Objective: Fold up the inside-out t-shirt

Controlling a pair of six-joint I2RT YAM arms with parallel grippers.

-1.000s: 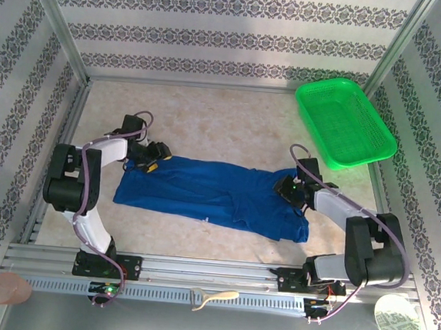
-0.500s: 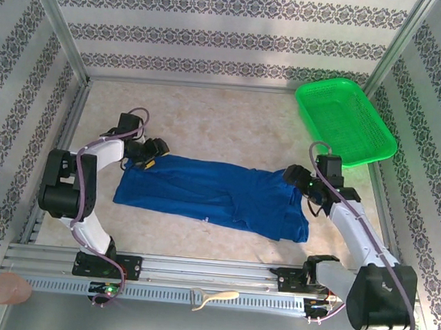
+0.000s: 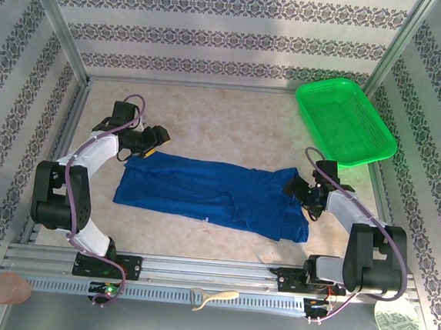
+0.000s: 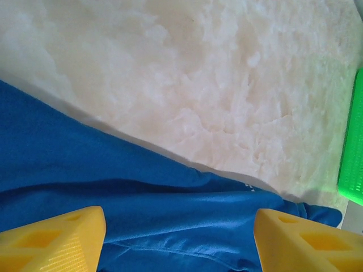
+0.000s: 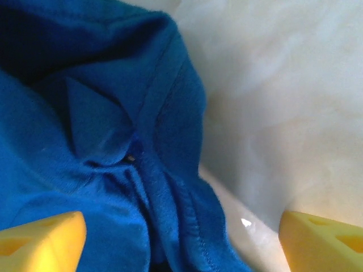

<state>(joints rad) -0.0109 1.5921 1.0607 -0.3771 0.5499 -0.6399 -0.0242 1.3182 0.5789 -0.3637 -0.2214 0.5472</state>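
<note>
Right gripper (image 3: 294, 188) begins to close at the right end of the t-shirt (image 3: 210, 191); left gripper (image 3: 156, 137), jaws apart, pulls back toward upper left. Nothing held now: this fold looks set.

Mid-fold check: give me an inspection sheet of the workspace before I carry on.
Surface: pale marbled table.
Job's things: blue t-shirt laid out as a long strip, right end bunched.
Clutter: green basket at the far right corner; pink disc, cream utensil and round dish on the near ledge.
Grippers: left gripper open by the shirt's far left corner; right gripper open over the bunched end.
Cables: purple cables run along both arms.
Surroundings: patterned walls, aluminium frame.
</note>
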